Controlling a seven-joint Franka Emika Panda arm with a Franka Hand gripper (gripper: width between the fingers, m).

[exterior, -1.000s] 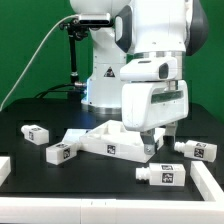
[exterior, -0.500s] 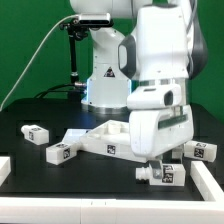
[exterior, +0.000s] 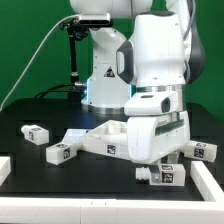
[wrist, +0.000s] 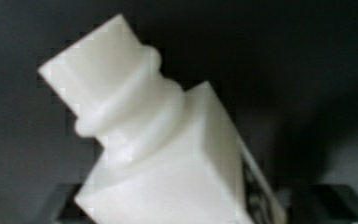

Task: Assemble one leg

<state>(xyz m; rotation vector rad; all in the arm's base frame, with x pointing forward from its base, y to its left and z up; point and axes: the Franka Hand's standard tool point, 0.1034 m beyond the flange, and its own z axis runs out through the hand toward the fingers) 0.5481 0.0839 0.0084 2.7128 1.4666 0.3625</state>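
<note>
You are looking at a white robot arm whose two-finger gripper (exterior: 160, 161) hangs low over a black table (exterior: 70, 185), toward the exterior view's right. Directly beneath it lies the leg (exterior: 160, 174), a small stubby white plastic peg-like block with black-and-white square tags, resting on its side on the table. The gripper's broad white body partly hides the fingertips, but they stand apart and are not pressed onto the leg.

In the wrist view the leg (wrist: 149, 120) fills about a third of the picture. It is a blurred white block, tilted, with a ridged, narrower neck partway along it and dark table behind.

Just beside the leg, toward the exterior view's left, lies the large flat white tabletop piece (exterior: 100, 140), also tagged. Three more white legs lie apart on the table: one (exterior: 36, 133) and another (exterior: 60, 152) on the exterior view's left, and one (exterior: 203, 150) on its right.
</note>
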